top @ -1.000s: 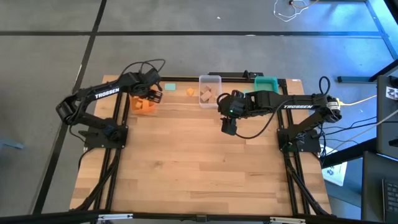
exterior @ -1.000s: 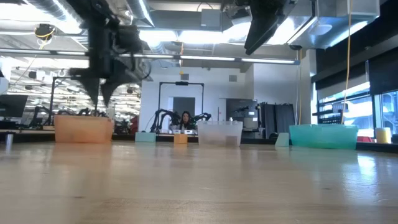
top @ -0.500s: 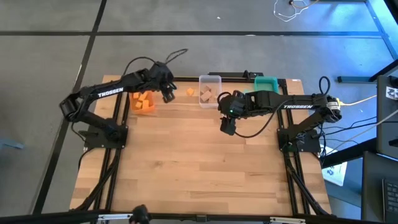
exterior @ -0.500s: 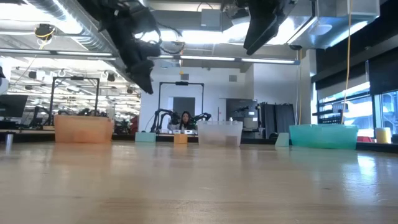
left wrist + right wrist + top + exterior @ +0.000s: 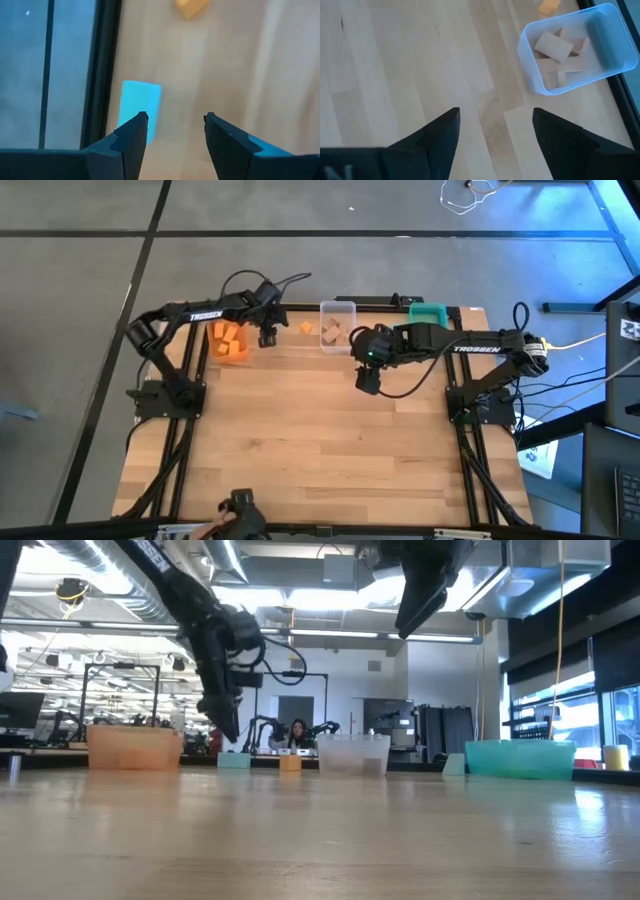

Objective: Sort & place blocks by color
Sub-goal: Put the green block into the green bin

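My left gripper [image 5: 268,336] hangs open at the table's far left, just above and beside a teal block [image 5: 140,110] that lies flat on the wood by the far edge; the block sits in front of one finger, not between the two. An orange block [image 5: 192,7] lies a little farther toward the right. In the low view the left gripper [image 5: 227,733] points down near the teal block [image 5: 233,760]. My right gripper [image 5: 368,383] hovers open, high above the table, near the clear bin [image 5: 580,55] of plain wood blocks.
The orange bin [image 5: 231,343] holding orange blocks stands just left of my left gripper. The teal bin [image 5: 429,313] stands at the far right, with another teal block [image 5: 455,765] beside it. The table's near half is bare wood. A person sits in the room behind.
My left gripper has left the spot above the orange bin, gone toward the table's right and far edge, come down toward the teal block, and rolled about its own axis. Its fingers stay open.
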Robot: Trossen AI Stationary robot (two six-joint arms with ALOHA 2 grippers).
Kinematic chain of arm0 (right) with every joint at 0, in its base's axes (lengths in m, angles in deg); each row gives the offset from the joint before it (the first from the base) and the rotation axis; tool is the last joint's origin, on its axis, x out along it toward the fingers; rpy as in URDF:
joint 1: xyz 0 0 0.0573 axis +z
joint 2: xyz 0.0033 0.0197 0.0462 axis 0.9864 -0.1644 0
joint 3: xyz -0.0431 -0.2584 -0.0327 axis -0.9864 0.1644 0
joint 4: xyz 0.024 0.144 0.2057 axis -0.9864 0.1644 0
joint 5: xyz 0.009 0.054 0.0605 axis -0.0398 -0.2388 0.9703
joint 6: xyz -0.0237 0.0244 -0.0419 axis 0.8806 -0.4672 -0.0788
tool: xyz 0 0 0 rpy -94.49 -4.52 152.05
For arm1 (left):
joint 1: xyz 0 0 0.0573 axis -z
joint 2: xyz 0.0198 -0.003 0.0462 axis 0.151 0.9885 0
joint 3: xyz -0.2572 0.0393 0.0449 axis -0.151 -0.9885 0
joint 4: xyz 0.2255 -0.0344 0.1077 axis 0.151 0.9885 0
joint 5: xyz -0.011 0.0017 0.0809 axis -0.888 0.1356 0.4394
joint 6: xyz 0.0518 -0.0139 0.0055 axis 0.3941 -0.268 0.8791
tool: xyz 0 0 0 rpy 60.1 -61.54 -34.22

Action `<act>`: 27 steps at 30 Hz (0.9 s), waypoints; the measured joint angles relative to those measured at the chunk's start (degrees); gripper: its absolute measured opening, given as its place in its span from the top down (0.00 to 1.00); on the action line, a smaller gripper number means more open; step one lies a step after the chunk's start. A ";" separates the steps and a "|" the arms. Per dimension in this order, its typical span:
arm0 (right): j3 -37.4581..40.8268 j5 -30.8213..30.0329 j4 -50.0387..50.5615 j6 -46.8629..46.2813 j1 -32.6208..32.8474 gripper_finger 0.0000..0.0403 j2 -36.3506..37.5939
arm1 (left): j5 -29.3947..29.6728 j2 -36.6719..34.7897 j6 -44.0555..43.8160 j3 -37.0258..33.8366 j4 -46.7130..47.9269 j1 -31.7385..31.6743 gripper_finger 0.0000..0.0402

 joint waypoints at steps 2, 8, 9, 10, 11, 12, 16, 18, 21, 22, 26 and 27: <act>0.00 0.00 -0.02 0.08 -0.19 0.38 0.00 | 0.06 1.21 0.08 0.00 -2.13 -0.98 0.54; 0.00 -0.01 -0.33 0.35 -0.49 0.38 0.00 | -0.58 2.24 0.62 0.16 -5.92 -4.04 0.54; 0.00 -0.02 -0.38 0.78 -0.49 0.38 0.00 | -0.94 2.25 1.13 0.32 -5.79 -4.53 0.54; 0.00 -0.02 -0.40 1.28 -0.49 0.38 0.00 | -1.32 2.26 1.45 0.52 -5.77 -4.92 0.54; 0.00 -0.02 -0.43 1.57 -0.49 0.38 0.00 | -1.88 2.26 1.52 0.75 -5.83 -5.32 0.54; 0.00 -0.02 -0.53 1.65 -0.49 0.38 0.00 | -2.38 2.26 1.55 1.04 -5.87 -5.70 0.54; 0.00 -0.02 -1.58 1.59 -0.49 0.38 0.00 | -4.07 2.26 1.55 2.37 -5.87 -7.09 0.54; 0.00 -0.02 -1.61 1.60 -0.49 0.38 0.00 | -5.98 2.26 1.23 2.67 -5.86 -7.59 0.54; 0.00 -0.02 -1.70 1.55 -0.49 0.38 0.00 | -8.19 2.39 1.08 2.69 -5.63 -7.91 0.55; 0.00 -0.02 -1.75 1.55 -0.49 0.38 0.00 | -8.31 2.76 1.07 2.69 -5.87 -7.90 0.55; 0.00 -0.03 -1.85 1.47 -0.49 0.38 0.00 | -7.67 5.10 1.05 2.67 -5.52 -7.83 0.56; 0.00 -0.04 -1.85 1.33 -0.49 0.38 0.00 | -7.36 5.53 1.09 2.67 -5.62 -7.62 0.56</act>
